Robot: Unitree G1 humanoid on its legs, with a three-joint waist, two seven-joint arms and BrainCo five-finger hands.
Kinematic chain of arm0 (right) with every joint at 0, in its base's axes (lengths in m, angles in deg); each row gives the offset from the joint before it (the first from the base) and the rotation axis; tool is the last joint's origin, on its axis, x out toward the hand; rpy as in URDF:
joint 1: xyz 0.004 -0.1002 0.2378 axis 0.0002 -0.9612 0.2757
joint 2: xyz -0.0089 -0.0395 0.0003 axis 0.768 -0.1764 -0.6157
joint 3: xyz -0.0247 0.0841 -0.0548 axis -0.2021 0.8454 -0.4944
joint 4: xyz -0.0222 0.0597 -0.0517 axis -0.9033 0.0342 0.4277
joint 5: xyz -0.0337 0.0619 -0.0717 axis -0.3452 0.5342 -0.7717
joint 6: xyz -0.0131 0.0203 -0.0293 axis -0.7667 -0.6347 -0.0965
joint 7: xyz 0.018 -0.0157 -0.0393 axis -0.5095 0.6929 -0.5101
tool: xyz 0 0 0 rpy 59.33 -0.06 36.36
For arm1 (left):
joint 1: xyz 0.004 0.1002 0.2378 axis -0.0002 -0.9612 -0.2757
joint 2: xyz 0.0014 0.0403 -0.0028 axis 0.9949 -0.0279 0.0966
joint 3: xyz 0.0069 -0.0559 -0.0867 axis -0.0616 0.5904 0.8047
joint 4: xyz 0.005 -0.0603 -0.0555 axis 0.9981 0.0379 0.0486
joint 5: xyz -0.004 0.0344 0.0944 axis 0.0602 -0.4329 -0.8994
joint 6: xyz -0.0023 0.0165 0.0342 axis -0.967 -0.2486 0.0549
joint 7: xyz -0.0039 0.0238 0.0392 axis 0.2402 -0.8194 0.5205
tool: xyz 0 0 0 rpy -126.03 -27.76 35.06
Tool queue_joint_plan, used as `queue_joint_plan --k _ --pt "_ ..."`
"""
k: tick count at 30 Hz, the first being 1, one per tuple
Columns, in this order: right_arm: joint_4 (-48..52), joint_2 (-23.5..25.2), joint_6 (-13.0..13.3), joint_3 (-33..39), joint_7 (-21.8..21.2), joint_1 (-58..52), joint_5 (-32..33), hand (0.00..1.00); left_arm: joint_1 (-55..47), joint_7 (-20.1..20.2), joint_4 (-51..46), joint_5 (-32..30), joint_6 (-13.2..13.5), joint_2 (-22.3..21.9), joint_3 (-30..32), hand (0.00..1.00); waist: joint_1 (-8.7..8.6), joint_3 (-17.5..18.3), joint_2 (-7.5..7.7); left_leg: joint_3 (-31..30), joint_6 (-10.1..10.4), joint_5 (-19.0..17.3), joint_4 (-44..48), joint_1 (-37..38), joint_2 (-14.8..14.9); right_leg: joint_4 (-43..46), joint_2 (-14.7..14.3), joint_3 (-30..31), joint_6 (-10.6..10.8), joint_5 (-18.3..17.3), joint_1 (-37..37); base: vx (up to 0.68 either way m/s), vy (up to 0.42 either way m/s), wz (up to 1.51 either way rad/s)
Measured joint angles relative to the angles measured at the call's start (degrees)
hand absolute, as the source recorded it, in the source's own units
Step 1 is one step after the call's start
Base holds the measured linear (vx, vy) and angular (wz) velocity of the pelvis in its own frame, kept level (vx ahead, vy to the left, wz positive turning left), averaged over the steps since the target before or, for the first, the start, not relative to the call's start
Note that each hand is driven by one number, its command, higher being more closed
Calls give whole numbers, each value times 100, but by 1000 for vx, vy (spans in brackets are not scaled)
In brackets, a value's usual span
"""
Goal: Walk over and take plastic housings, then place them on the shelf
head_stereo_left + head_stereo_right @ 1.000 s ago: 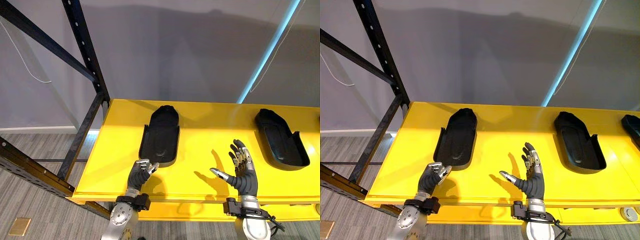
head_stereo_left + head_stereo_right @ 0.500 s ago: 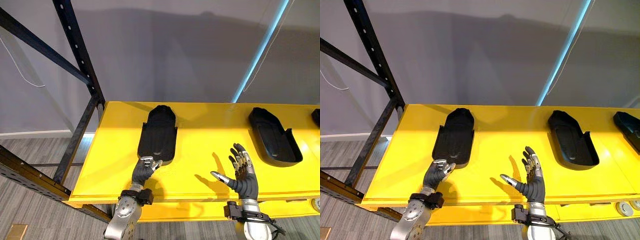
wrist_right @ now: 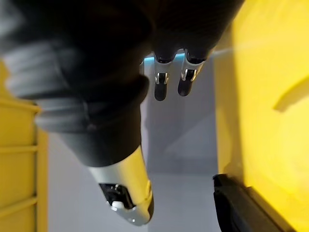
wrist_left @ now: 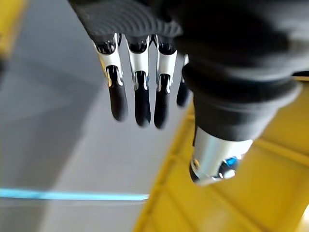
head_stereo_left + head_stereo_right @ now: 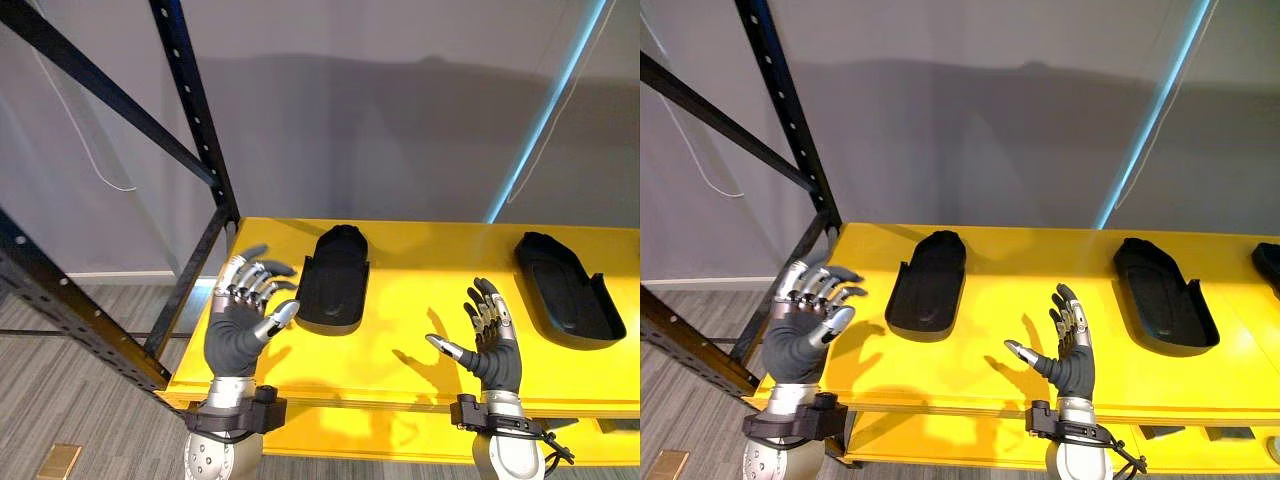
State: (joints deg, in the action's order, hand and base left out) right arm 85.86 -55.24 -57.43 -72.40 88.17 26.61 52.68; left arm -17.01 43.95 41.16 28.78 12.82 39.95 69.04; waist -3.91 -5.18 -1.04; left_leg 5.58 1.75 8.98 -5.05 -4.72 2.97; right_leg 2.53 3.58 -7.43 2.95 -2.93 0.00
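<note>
Left hand [image 5: 238, 325]: fingers spread, empty, by the shelf's [image 5: 430, 295] left front corner
Right hand [image 5: 492, 352]: spread, empty, above the front edge
Left housing [image 5: 336, 280]: near the left edge
Right housing [image 5: 565, 290]: toward the right

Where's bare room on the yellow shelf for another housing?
Widest bare patch: between the left housing and middle housing, beyond the open right hand. Narrower strip: between the left housing and the black rack post, near the open left hand. Crowded at the right end, by the third housing.

No legible txt, labels or nos. in any view — nothing readable.
</note>
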Motion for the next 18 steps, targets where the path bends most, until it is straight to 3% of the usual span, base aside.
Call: queue_joint_plan --k 2,3,4,5,6,8,9,10,11,12,13,14,15,17,18 --pt "-63 -16 14 -26 25 52 1 0 75 -191 88 -93 136 -37 -170 0 15 -23 66 27 42 -303 642 -244 14 111 8 266 -10 13 -109 -64 13 -64" --pt "-190 -107 14 -94 67 224 3 0 179 -322 232 -155 155 -38 -251 0 126 -88 137 -693 88 -820 1928 -723 -9 336 -27 638 -74 86 -323 -71 18 -113" --pt "-257 -179 10 -137 72 326 2 0 216 -400 316 -207 155 -82 -279 0 210 -99 87 -1225 179 -1123 2491 -862 -10 452 -127 916 -74 95 -409 -70 39 -211" --pt "-227 -325 16 -213 108 475 2 0 304 -508 520 -339 142 -157 -396 0 291 -140 -47 -2259 607 -1784 3345 -871 3 658 -425 1409 -57 90 -477 -59 194 -245" --pt "-163 -447 77 -208 149 452 13 0 461 -546 756 -457 131 -186 -578 0 293 -105 -176 -2961 821 -2294 3789 -744 -6 913 -716 1890 16 31 -626 -71 269 -243" --pt "151 -483 120 -177 223 159 27 0 771 -552 1091 -566 122 -218 -809 0 269 -99 -179 -3460 767 -2826 4017 -590 -82 1331 -979 2547 149 -95 -1008 -156 405 -212" --pt "517 -460 131 -174 218 -275 29 0 1033 -543 1304 -636 88 -272 -948 0 161 -125 -112 -3313 514 -3152 3989 -579 -164 1460 -1034 2976 284 -63 -1281 -197 418 -199" --pt "629 -396 130 -206 207 -485 27 0 1152 -537 1389 -649 86 -279 -948 0 145 -187 -13 -3089 457 -3168 4019 -585 -239 1457 -1013 3227 342 -24 -1336 -263 519 -220" --pt "898 -298 105 -230 178 -1009 5 0 1363 -539 1548 -648 49 -376 -943 0 128 -270 206 -2515 203 -3106 4019 -597 -360 1003 -865 3738 204 352 -1393 -227 427 -223" --pt "1006 -260 86 -220 150 -1169 2 0 1396 -540 1546 -648 21 -447 -940 0 108 -252 288 -2082 6 -2989 3888 -605 -338 449 -660 3777 -233 596 -1380 -244 418 -240" --pt "1042 -256 84 -207 146 -1190 2 0 1433 -542 1544 -647 20 -497 -931 0 137 -263 302 -1722 -136 -2862 3715 -596 -246 171 -482 3555 -550 406 -1378 -218 293 -251" --pt "1067 -181 82 -202 147 -1185 -44 0 1546 -550 1547 -649 8 -539 -913 0 221 -260 313 -1029 -264 -2663 3434 -503 -11 244 -278 2342 -367 396 -1643 -232 333 -297" --pt "1061 -122 75 -247 127 -1181 -92 0 1613 -553 1539 -649 10 -549 -855 0 333 -237 315 -333 -303 -2487 3068 -286 197 607 -183 1290 -334 440 -1726 -225 356 -291" --pt "895 -107 85 -186 116 -1057 -230 0 1708 -556 1571 -647 10 -553 -681 0 325 -232 279 404 -321 -2262 2652 29 447 1294 -195 771 -310 392 -1477 -128 219 -227" --pt "657 -92 86 -83 117 -931 -231 0 1773 -554 1642 -649 8 -552 -585 0 288 -208 269 663 -302 -2197 2555 80 558 1637 -165 755 -198 291 -1292 -117 72 -196"
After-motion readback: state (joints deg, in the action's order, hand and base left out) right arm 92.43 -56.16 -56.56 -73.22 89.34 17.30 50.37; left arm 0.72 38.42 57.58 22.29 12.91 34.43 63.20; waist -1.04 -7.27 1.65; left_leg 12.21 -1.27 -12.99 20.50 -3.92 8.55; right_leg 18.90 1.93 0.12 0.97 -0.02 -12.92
